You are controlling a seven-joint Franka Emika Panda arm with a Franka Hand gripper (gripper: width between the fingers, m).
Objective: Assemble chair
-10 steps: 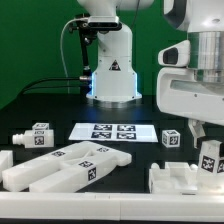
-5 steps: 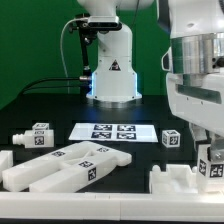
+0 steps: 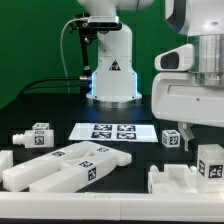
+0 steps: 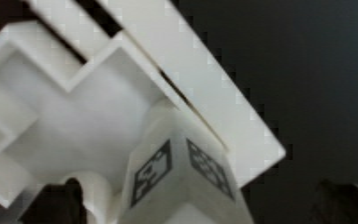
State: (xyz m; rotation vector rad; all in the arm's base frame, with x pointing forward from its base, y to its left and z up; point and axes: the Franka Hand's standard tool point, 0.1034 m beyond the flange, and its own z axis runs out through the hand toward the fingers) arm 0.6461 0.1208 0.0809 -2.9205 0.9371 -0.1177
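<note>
One tagged leg (image 3: 210, 163) resting on seat plate (image 3: 178, 181), not held; end effector opened wider versus half second ago.

Exterior view: bright even light, fairly sharp, soft shadows on black counter (image 3: 40, 108). Wrist view: heavily blurred, out of focus, dark surround.

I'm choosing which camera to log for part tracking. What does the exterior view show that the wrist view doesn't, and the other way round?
Only the exterior view shows the wider table: the marker board, the pegged leg, the long bars and the robot base. Only the wrist view shows a blurred close-up of slanted white chair pieces, edge against edge. Both appear to show the same tagged block, though the blur makes that match uncertain.
</note>
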